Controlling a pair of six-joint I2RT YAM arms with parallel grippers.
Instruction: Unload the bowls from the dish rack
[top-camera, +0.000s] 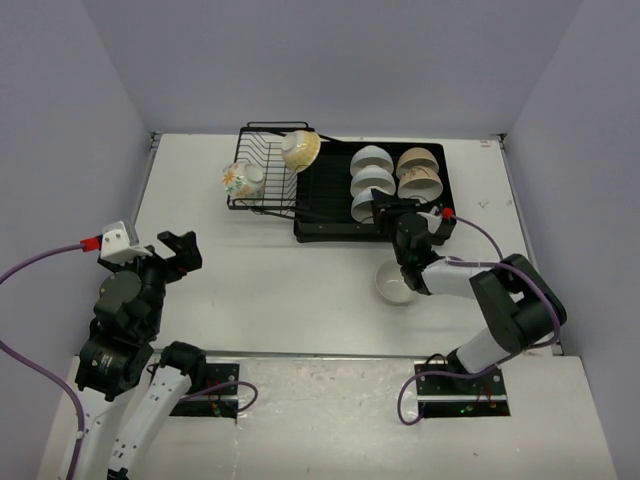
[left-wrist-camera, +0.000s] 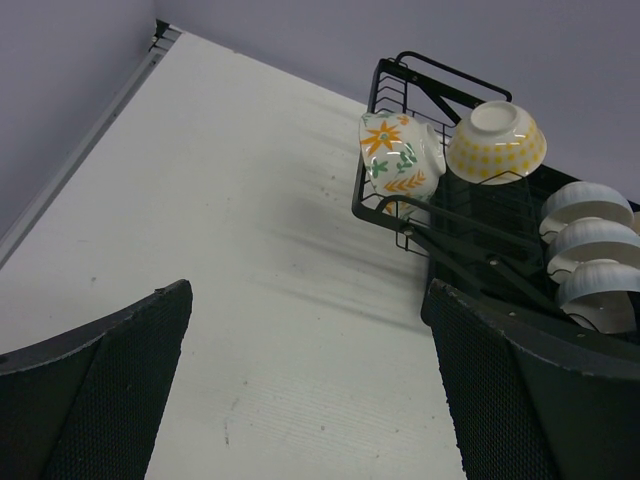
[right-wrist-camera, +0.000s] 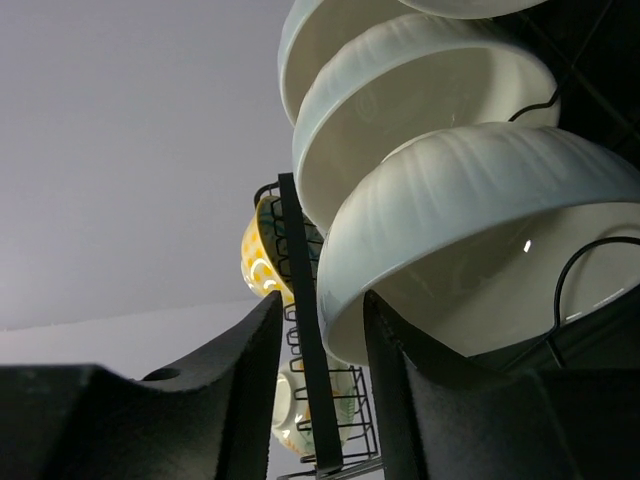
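**A:** Which bowl is it after?

**B:** The front white bowl (right-wrist-camera: 470, 200). It stands on edge at the near end of a row of three, in the tray (top-camera: 325, 236) of the rack (top-camera: 262, 170).

**A:** And the right end effector (right-wrist-camera: 322, 300)?

**B:** It sits astride that bowl's rim, a finger on each side, with a narrow gap. I cannot tell whether the pads pinch the rim yet.

**A:** So which step is this?

**B:** The grasp, I'd say. Nothing is lifted.

**A:** What else is loaded?

**B:** Beige bowls (top-camera: 418, 172) stand beside the white row. A yellow bowl (top-camera: 300, 150) and a flowered bowl (top-camera: 243, 180) sit at the wire end. One set-down bowl (top-camera: 395, 283) rests upright on the bench (top-camera: 280, 290), just in front of the tray.

**A:** What does the next move need?

**B:** A firm pinch first, because the glaze looks slippery. Then a lift up and away from the bowl packed close behind, and clear of the tray wires. After that it can swing toward the bench near the set-down bowl.

**A:** And the left side?

**B:** The left end effector (top-camera: 178, 250) hangs wide open over the bench, well apart from the rack, holding nothing.
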